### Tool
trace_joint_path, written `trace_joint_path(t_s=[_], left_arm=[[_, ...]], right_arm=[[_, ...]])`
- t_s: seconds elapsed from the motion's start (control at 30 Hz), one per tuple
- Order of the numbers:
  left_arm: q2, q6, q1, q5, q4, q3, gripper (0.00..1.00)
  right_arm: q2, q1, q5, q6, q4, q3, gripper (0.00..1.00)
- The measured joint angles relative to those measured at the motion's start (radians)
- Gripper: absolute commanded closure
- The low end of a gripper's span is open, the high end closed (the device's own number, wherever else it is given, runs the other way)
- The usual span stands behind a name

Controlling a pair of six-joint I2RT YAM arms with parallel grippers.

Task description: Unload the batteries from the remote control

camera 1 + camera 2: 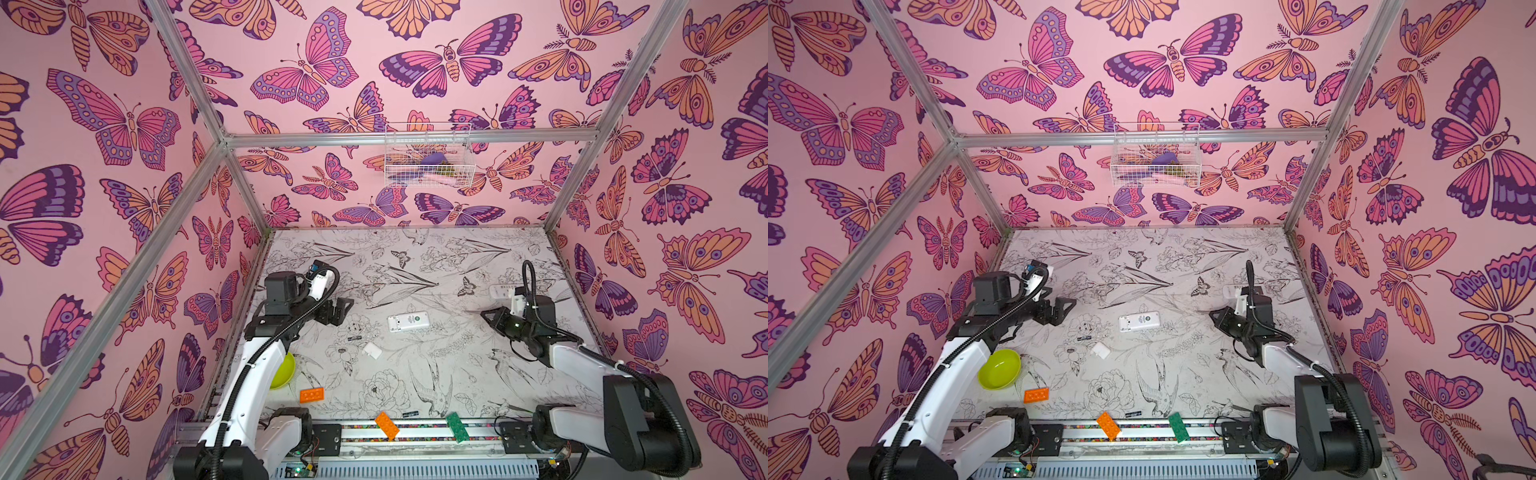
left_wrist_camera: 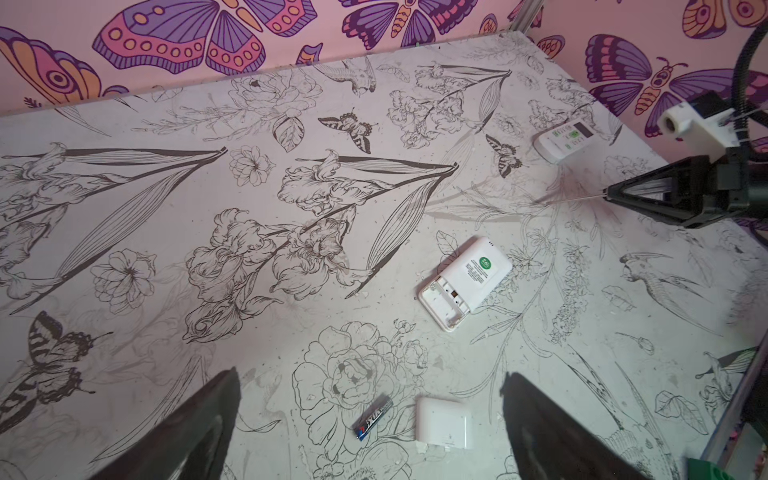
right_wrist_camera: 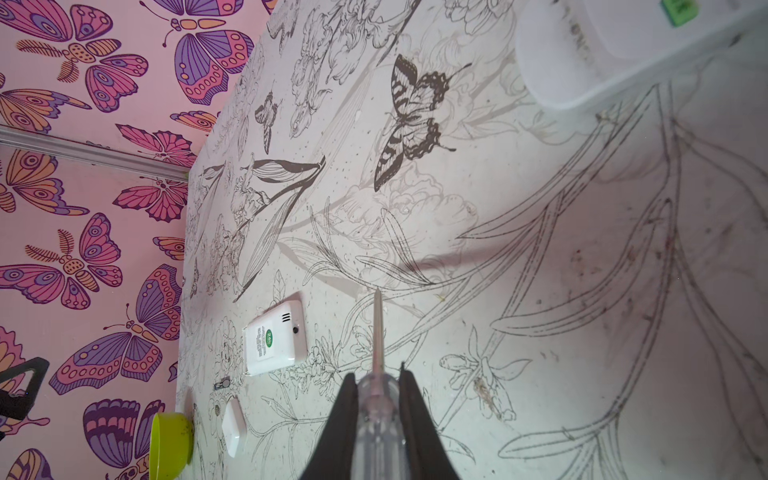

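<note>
The white remote control (image 1: 408, 322) (image 2: 465, 282) lies face down mid-table, its battery bay uncovered and bare in the left wrist view. One black battery (image 1: 356, 338) (image 2: 374, 417) lies loose on the table beside the white cover (image 1: 372, 350) (image 2: 444, 423). A second dark battery (image 1: 410, 414) rests near the front edge. My left gripper (image 1: 338, 311) (image 2: 370, 378) hangs open above the loose battery and cover, empty. To the right of the remote, my right gripper (image 1: 488, 318) (image 3: 376, 374) is shut on the clear-handled metal tool (image 3: 377, 328), which points toward it.
Another white remote (image 1: 500, 291) lies behind the right arm. A green bowl (image 1: 999, 369) sits front left beside an orange brick (image 1: 311, 394). Another orange brick (image 1: 386, 424) and a green brick (image 1: 457, 427) lie on the front rail. A wire basket (image 1: 428, 156) hangs on the back wall.
</note>
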Motion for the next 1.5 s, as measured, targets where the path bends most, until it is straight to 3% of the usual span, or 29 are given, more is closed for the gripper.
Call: trace_joint_path(t_s=[1.17, 1.5], left_arm=[[0.010, -0.009, 0.009, 0.014, 0.019, -0.001, 0.00], [0.010, -0.002, 0.027, 0.014, 0.026, -0.011, 0.00]], right_arm=[[0.025, -0.023, 0.040, -0.025, -0.112, 0.000, 0.64], [-0.014, -0.040, 0.056, -0.046, -0.161, -0.002, 0.61]])
